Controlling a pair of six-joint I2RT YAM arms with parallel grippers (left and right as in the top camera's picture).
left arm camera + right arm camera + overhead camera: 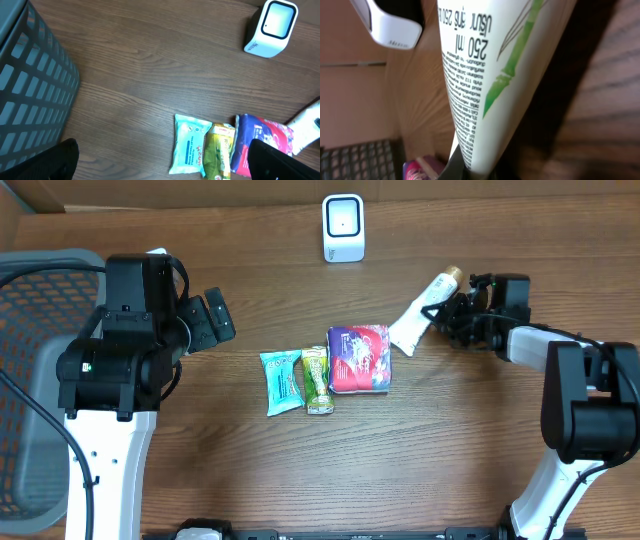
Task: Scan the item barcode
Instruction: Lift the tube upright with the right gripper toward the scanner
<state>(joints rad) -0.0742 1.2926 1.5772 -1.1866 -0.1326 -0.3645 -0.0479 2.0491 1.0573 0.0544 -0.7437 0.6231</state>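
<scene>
right fingers clamp the white tube (around its middle); left fingers spread wide, empty

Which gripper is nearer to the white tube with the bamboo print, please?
Right. The right gripper is closed on the white tube around its middle; the left gripper hangs open far across the table, beside the basket.

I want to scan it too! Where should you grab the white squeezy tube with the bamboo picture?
Grip the white plastic tube around its middle, coming from the right: that part lies nearest the right gripper, which is shut on it there.
</scene>
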